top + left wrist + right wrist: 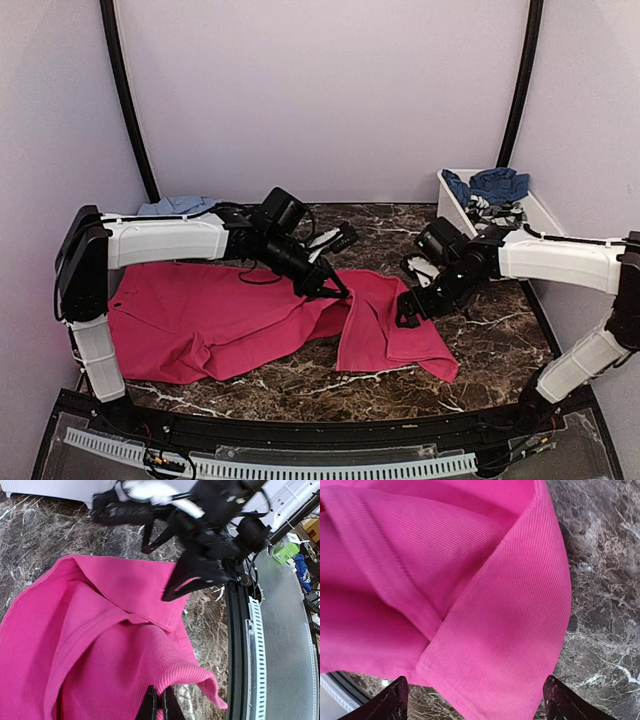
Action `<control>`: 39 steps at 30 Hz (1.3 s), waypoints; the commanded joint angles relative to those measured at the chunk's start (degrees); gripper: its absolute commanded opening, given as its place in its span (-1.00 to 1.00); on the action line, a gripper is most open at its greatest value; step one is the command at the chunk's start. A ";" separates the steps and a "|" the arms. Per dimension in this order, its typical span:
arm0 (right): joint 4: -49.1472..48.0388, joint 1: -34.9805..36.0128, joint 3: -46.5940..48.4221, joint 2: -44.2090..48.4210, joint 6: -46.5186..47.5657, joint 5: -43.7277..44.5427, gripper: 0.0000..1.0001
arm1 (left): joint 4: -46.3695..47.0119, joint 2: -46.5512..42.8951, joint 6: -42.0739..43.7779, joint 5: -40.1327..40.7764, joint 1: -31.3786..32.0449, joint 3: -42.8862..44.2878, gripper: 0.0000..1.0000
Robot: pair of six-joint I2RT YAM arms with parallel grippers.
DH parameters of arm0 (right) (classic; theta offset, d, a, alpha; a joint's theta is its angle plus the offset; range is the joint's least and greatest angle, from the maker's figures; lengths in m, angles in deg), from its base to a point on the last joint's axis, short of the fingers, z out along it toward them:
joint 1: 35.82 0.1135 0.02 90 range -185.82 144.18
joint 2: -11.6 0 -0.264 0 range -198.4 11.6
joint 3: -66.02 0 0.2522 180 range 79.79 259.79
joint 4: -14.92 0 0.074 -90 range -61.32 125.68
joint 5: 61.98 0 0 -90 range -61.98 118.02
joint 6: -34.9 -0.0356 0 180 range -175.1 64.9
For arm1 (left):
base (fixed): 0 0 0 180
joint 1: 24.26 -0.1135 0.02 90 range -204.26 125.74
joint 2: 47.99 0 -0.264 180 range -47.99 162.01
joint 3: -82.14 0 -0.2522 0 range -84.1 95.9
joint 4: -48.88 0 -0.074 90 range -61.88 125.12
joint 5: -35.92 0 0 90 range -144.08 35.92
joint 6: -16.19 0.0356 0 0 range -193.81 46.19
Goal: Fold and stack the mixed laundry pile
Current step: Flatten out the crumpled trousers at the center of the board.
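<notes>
A large magenta-pink garment [220, 320] lies spread over the marble table, its right part folded into a flap [385, 325]. My left gripper [337, 291] is shut on a raised fold of this garment near its middle. In the left wrist view the dark fingertips [150, 706] pinch the pink cloth [110, 645]. My right gripper [408, 310] hovers at the flap's right edge, open. In the right wrist view its two fingers [395, 702] stand wide apart over the pink hem [500, 645], with nothing held between them.
A white tub [452, 207] at the back right holds a dark navy-blue garment [497, 183] and a grey-and-white patterned one [487, 208]. A light blue shirt [175, 205] lies at the back left behind the left arm. The table's black front rail [235, 645] runs close to the pink cloth.
</notes>
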 commanded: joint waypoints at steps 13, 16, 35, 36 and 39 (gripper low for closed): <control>-0.83 9.45 2.67 -9.98 -2.95 5.14 0.75 | 5.24 -11.82 -0.21 2.01 2.06 -10.07 -1.00; -0.68 12.82 2.38 -11.18 -4.55 6.68 0.76 | 5.42 -11.89 -0.04 2.31 2.10 -10.34 -1.00; 4.99 15.67 2.72 -13.63 -12.79 19.23 -0.60 | 5.52 -12.12 0.03 2.62 2.07 -10.47 -1.00; 6.07 15.67 3.52 -12.73 -12.68 19.75 -0.73 | 5.51 -12.14 0.13 2.72 2.10 -10.47 -1.00; 9.00 15.23 5.39 -9.75 -12.43 20.87 -1.00 | 5.31 -12.09 0.30 3.03 2.10 -10.44 -1.00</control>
